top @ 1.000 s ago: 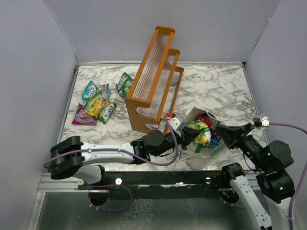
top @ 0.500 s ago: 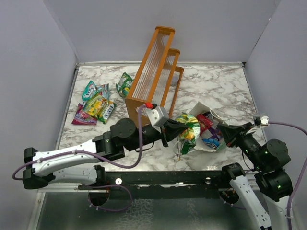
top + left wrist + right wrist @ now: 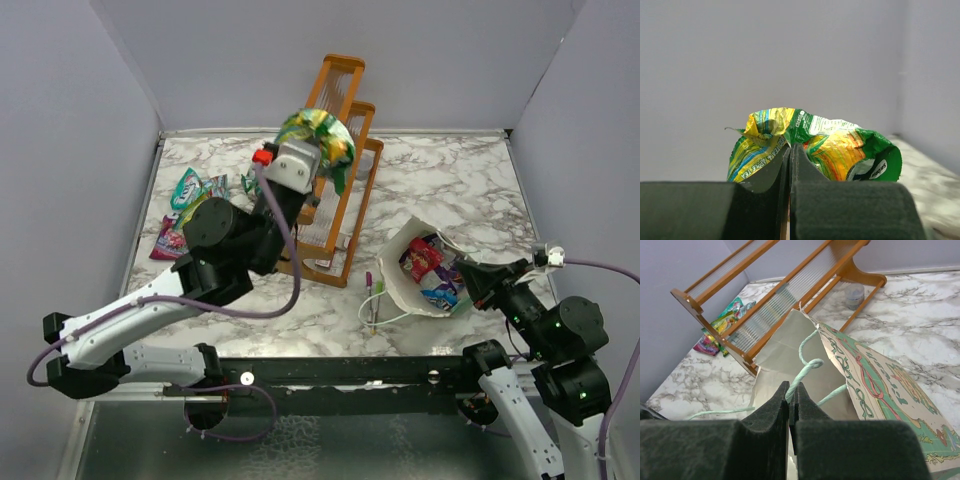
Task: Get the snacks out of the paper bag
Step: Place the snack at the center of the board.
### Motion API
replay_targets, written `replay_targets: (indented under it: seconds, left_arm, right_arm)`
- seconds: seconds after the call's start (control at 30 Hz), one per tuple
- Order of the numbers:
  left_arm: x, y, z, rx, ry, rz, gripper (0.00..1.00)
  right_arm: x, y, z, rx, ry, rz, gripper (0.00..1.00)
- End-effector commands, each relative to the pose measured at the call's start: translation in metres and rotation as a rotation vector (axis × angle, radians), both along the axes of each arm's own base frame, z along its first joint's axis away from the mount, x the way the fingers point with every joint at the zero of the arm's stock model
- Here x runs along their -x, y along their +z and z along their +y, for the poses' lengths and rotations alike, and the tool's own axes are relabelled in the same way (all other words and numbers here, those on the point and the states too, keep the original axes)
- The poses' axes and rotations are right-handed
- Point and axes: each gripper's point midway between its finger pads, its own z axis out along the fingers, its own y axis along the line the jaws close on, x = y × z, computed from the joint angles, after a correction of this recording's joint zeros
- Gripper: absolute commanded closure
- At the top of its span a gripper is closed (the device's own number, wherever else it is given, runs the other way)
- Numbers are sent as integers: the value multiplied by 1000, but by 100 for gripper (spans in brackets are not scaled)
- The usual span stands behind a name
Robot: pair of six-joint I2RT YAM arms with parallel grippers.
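High over rack (image 3: 345,80): my left fingers (image 3: 790,147) clench a green snack (image 3: 837,150).
Far-left counter (image 3: 450,180): several snacks (image 3: 190,188) out.
Bag (image 3: 405,288): more snacks inside; my right fingers (image 3: 789,390) pinch its cord (image 3: 807,365).

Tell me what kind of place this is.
Likely a robot test booth, not a home: plain grey panels box in a marble-pattern tabletop, with two arms bolted to a rail at its near edge.

Top view: high on the near side, facing down over the whole marble tabletop (image 3: 450,180), orange wooden slatted rack (image 3: 352,195) central. Right wrist: low, close, facing that rack (image 3: 785,290) across the printed paper bag (image 3: 875,380); top view shares both. Left wrist: level, tight on crinkled green-yellow foil packet (image 3: 815,145).
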Motion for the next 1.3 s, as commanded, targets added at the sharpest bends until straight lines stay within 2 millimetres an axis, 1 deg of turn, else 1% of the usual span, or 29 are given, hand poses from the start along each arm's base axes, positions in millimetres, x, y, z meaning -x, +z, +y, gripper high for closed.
replay_targets:
  seconds: [0.0,0.07,0.1,0.13,0.2,0.23,0.27,0.33,0.4,0.47,0.5,0.57,0.63,0.7,0.77,0.93,1.0,1.03,1.07,1.1,1.27]
  left_arm:
    - [-62,17,84,-2,452,-32,100]
    - [-86,3,114,24,570,-7,100]
    - [-97,-4,130,37,615,3,100]
    - [-107,-13,141,44,637,24,100]
    - [-127,-31,175,78,694,77,100]
    - [-135,-41,195,109,724,104,100]
    - [-142,-54,212,127,742,124,100]
    - [-153,-81,237,160,776,157,100]
    - [-163,-111,251,160,809,206,100]
    - [-174,-144,259,144,825,262,100]
    - [-180,-157,261,140,820,279,100]
    - [-191,-176,265,160,786,312,100]
    - [-201,-191,268,169,777,345,100]
    - [-213,-203,263,141,725,392,100]
    - [-221,-212,259,141,689,423,100]
    - [-231,-241,264,154,696,492,100]
    - [-236,-253,259,154,676,520,100]
    - [-240,-262,256,148,663,542,100]
    - [-242,-266,254,149,651,553,100]
    - [-246,-276,251,141,643,581,100]
    - [-258,-307,243,122,619,698,100]
  right_arm:
    - [1,2,-3,-18,-21,-11,98]
    - [2,2,-4,-21,-21,-17,98]
    - [2,3,-4,-22,-20,-21,98]
    - [3,2,-3,-23,-18,-20,98]
    - [4,2,-2,-19,-9,-23,98]
    - [5,3,-2,-18,-5,-24,98]
    - [5,3,-2,-18,-3,-26,98]
    - [6,4,-2,-20,-6,-36,98]
    - [5,5,-3,-22,-10,-37,98]
    - [5,4,-3,-21,-12,-33,98]
    - [5,4,-3,-21,-12,-32,98]
    - [4,3,-3,-21,-10,-28,98]
    - [4,3,-3,-21,-12,-28,98]
    - [4,3,-3,-23,-13,-26,98]
    - [4,3,-2,-21,-10,-25,98]
    - [3,3,-2,-18,-6,-24,98]
    - [4,2,-1,-18,-5,-22,98]
    - [4,2,-1,-17,-4,-22,98]
    - [4,2,-2,-18,-4,-24,98]
    - [4,3,-2,-19,-4,-26,98]
    - [5,3,-1,-18,-3,-26,98]
